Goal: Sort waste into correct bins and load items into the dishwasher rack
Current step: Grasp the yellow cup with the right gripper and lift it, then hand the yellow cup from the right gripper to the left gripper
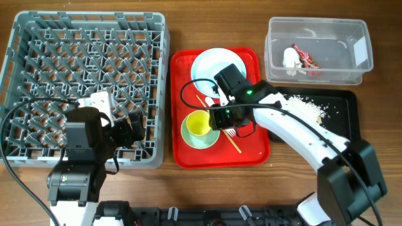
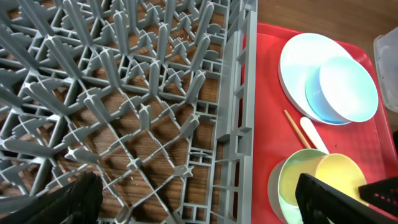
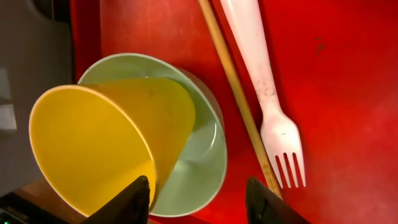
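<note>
A yellow cup (image 1: 199, 122) lies tilted inside a green bowl (image 1: 204, 139) on the red tray (image 1: 251, 154). In the right wrist view the cup (image 3: 93, 143) leans on the bowl (image 3: 199, 155). My right gripper (image 3: 196, 186) is half open and closing on the cup's rim; in the overhead view it (image 1: 223, 116) hovers beside the cup. A white fork (image 3: 273, 118) and a wooden chopstick (image 3: 233, 81) lie to the right. A white plate (image 2: 298, 62) holds a blue bowl (image 2: 348, 87). My left gripper (image 2: 199, 205) is open and empty over the grey dishwasher rack (image 1: 160, 94).
A clear bin (image 1: 276, 37) at the back right holds a red wrapper (image 1: 308, 61) and white scraps. A black tray (image 1: 342, 116) with white crumbs (image 1: 304, 107) lies at the right, partly under my right arm. The rack's upright prongs fill the left.
</note>
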